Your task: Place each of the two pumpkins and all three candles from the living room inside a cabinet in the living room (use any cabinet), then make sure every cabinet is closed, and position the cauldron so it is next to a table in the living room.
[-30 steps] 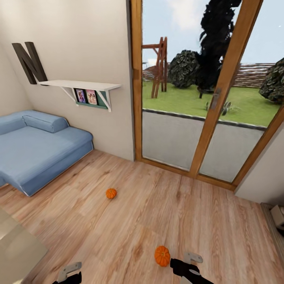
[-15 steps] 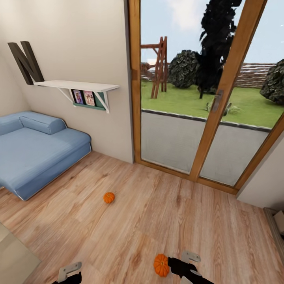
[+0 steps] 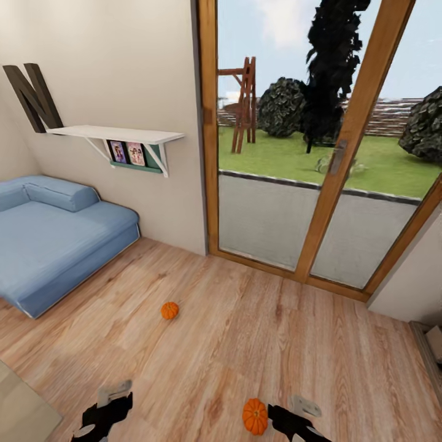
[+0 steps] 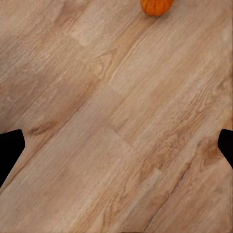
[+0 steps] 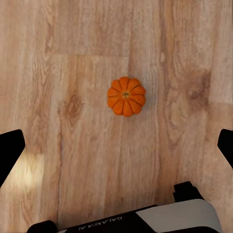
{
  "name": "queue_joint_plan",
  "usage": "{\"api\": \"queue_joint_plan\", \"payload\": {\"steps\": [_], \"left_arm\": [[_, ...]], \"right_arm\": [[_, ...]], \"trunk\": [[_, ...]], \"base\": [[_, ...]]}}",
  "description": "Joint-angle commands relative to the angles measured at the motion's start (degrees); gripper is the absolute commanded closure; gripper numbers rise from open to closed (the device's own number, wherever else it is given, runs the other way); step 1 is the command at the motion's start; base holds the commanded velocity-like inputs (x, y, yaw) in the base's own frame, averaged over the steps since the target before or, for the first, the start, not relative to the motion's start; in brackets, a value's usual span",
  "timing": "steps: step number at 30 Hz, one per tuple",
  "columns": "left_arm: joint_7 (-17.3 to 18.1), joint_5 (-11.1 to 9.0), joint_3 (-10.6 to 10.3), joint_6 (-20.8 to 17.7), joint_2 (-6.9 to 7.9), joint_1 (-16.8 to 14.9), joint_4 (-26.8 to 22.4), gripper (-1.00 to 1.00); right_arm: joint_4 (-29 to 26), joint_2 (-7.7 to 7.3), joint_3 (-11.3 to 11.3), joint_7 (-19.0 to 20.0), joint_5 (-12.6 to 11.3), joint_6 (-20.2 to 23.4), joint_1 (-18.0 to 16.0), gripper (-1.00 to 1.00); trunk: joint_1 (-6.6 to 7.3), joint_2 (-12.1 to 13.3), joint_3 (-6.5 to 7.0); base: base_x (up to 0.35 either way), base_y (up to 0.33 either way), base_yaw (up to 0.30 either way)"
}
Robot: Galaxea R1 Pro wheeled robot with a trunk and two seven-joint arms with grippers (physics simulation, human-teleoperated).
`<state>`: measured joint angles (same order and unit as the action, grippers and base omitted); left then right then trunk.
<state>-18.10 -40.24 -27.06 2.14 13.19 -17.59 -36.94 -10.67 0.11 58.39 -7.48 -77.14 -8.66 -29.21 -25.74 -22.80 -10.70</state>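
Two orange ribbed pumpkins lie on the wooden floor. In the head view the far pumpkin (image 3: 170,310) sits mid-floor, and the near pumpkin (image 3: 255,416) lies just left of my right gripper (image 3: 298,418). The right wrist view has that pumpkin (image 5: 126,96) on the floor ahead of my right gripper (image 5: 118,148), whose fingers (image 5: 9,153) stand wide apart and empty. My left gripper (image 3: 109,406) hangs over bare floor; in its wrist view the left gripper (image 4: 116,145) is open, with a pumpkin (image 4: 156,6) at the picture's edge. A corner of the glass table (image 3: 18,408) shows at bottom left.
A blue sofa (image 3: 55,245) stands at the left against the wall, under a white shelf (image 3: 116,132). A wood-framed glass door (image 3: 319,184) fills the far side. A white wall corner (image 3: 417,282) juts in at the right.
The head camera has shifted, so both pumpkins sit slightly lower in view. My left gripper has come further up into the picture. The pumpkins have not moved on the floor.
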Motion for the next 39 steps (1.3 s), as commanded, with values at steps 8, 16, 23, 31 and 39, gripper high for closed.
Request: {"api": "queue_joint_plan", "payload": {"steps": [8,16,23,31,39], "left_arm": [[-0.71,-0.56,1.57,-17.66,4.65,-0.25,-18.29,-1.00],[-0.79,-0.55,2.91,-22.59,7.68,0.04,-27.86,-1.00],[-0.80,-0.54,2.97,-25.45,7.87,0.09,-30.04,-1.00],[-0.92,-0.65,3.53,-29.48,7.78,0.16,-34.78,-1.00],[-0.89,-1.31,4.84,-29.71,7.68,0.18,-35.12,-1.00]], "right_arm": [[1.35,-0.02,0.42,-0.17,-0.90,-0.71,-0.06,-1.00],[1.44,-0.01,0.45,-0.25,-0.83,-1.49,-0.06,-1.00],[3.09,0.28,0.44,-0.61,-0.82,-2.94,-0.06,-1.00],[6.96,0.26,0.41,-0.72,-1.89,-5.22,-0.06,-1.00],[7.14,-0.01,0.41,1.16,-4.93,-5.40,-0.06,-1.00]], "trunk": [[-0.04,-0.11,-0.12],[-0.04,-0.11,-0.12],[-0.04,-0.11,-0.12],[-0.04,-0.11,-0.12],[-1.80,-3.32,-1.55]], "base": [[0.107,0.030,-0.017],[0.092,0.060,0.000],[0.124,0.044,0.000],[0.026,0.007,0.000],[0.000,0.000,0.000]]}}
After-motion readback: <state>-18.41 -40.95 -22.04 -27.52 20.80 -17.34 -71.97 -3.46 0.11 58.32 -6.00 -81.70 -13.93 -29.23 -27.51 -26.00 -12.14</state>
